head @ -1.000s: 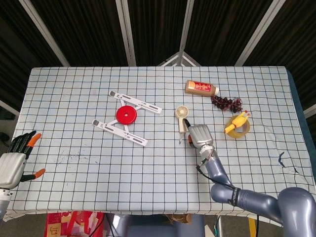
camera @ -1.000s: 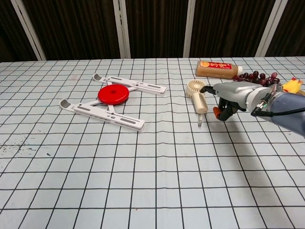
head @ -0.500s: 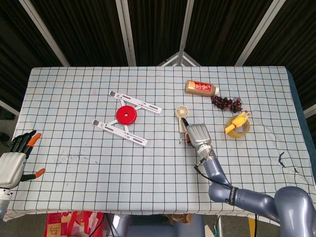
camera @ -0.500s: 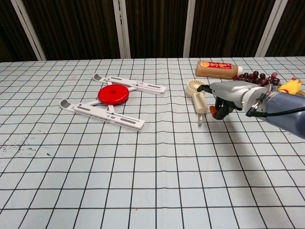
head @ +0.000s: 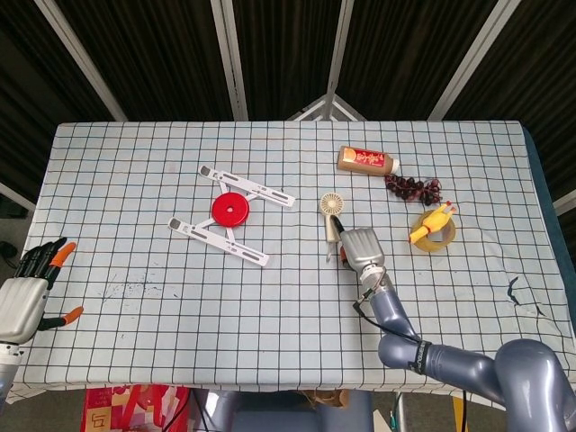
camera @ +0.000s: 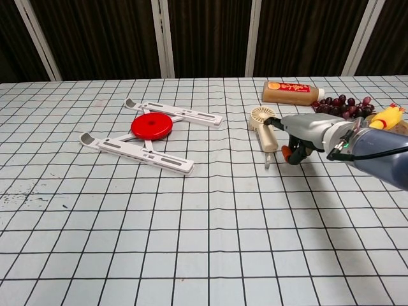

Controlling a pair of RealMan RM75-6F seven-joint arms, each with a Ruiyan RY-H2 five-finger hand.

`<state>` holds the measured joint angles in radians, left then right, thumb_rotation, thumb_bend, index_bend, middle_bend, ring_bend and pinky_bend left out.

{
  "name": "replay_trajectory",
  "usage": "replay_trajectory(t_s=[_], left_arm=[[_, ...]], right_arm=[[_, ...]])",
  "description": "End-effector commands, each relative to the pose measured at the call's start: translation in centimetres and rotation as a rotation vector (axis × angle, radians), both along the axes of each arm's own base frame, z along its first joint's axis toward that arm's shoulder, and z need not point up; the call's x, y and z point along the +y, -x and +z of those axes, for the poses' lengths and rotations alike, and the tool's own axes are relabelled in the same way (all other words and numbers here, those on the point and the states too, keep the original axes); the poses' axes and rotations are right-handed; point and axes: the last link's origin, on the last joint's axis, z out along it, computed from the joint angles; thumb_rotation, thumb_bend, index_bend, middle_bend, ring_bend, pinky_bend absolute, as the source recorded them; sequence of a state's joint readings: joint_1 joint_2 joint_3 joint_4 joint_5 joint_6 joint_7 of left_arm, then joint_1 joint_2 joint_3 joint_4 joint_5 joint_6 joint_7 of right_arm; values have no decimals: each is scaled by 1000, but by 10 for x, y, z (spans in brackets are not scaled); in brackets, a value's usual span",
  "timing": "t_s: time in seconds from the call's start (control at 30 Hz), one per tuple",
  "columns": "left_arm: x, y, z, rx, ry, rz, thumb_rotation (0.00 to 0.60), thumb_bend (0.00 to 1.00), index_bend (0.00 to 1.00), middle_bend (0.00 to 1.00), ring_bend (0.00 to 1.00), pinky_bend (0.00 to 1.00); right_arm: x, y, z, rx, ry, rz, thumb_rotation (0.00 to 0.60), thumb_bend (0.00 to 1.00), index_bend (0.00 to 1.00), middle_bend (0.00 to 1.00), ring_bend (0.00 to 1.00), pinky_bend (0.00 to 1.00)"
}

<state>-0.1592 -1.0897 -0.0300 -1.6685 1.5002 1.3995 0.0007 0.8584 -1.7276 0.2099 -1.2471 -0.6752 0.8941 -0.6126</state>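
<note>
A small beige handheld fan (head: 332,216) (camera: 262,128) lies flat on the checked tablecloth, head away from me. My right hand (head: 361,249) (camera: 310,131) hovers just right of its handle. One dark finger reaches to the fan's head, and an orange-tipped finger curls down beside the handle. The fan still lies on the cloth and nothing is gripped. My left hand (head: 24,293) shows only in the head view, at the table's near left edge, fingers spread and empty.
A white folding stand with a red disc (head: 230,211) (camera: 152,125) lies left of centre. Behind the right hand are a brown bottle (head: 366,162) (camera: 292,92), dark grapes (head: 414,188) (camera: 341,104) and a yellow rubber chicken (head: 434,220) (camera: 389,116) on a tape roll (head: 439,239).
My right hand has sunk slightly, beside the fan's handle. The fan and my left hand have stayed where they were.
</note>
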Motion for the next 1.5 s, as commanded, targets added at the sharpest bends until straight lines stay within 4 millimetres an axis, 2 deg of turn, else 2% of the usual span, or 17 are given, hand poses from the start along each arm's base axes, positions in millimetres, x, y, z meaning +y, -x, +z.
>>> replay_trajectory(t_s=[0.03, 0.27, 0.5, 0.63, 0.8, 0.9, 1.0, 1.13, 1.17, 1.23, 1.37, 1.43, 1.5], left_arm=[[0, 0, 0, -2, -1, 1, 600, 34, 0, 0, 0, 0], [0, 0, 1, -3, -3, 1, 600, 33, 0, 0, 0, 0], [0, 0, 1, -4, -2, 1, 600, 33, 0, 0, 0, 0], [0, 0, 0, -3, -1, 0, 600, 33, 0, 0, 0, 0], [0, 0, 0, -2, -3, -1, 600, 34, 0, 0, 0, 0], [0, 0, 0, -1, -4, -2, 600, 34, 0, 0, 0, 0], [0, 0, 1, 2, -6, -3, 600, 34, 0, 0, 0, 0], [-2, 0, 1, 4, -7, -8, 600, 33, 0, 0, 0, 0], [-2, -1, 1, 5, -7, -10, 600, 33, 0, 0, 0, 0], [-3, -1, 1, 7, -7, -11, 600, 33, 0, 0, 0, 0], [-6, 0, 2, 18, -12, -15, 600, 33, 0, 0, 0, 0], [-6, 0, 2, 24, -16, -17, 600, 33, 0, 0, 0, 0], [-7, 0, 2, 29, -19, -17, 600, 34, 0, 0, 0, 0]], right_arm=[[2, 2, -4, 7, -9, -4, 600, 710, 0, 862, 934, 821], [8, 8, -12, 23, -31, -26, 600, 713, 0, 861, 934, 821], [8, 11, -13, 26, -28, -39, 600, 713, 0, 862, 934, 821], [4, 1, -4, 4, 4, -6, 600, 714, 0, 861, 934, 821], [-3, -19, 17, -65, 82, 50, 600, 714, 0, 862, 931, 818], [-4, -31, 31, -104, 127, 94, 600, 713, 0, 851, 881, 781], [1, -39, 53, -158, 184, 139, 600, 713, 0, 784, 799, 699], [17, -30, 77, -158, 227, 179, 600, 711, 0, 607, 620, 469], [24, -22, 85, -145, 237, 184, 600, 708, 0, 575, 588, 432], [37, -7, 98, -121, 247, 183, 600, 675, 0, 465, 456, 304], [86, 43, 140, -59, 270, 141, 600, 592, 0, 259, 185, 109], [107, 63, 158, -27, 285, 123, 600, 553, 0, 137, 68, 37], [125, 81, 175, 14, 304, 115, 600, 516, 0, 36, 7, 3]])
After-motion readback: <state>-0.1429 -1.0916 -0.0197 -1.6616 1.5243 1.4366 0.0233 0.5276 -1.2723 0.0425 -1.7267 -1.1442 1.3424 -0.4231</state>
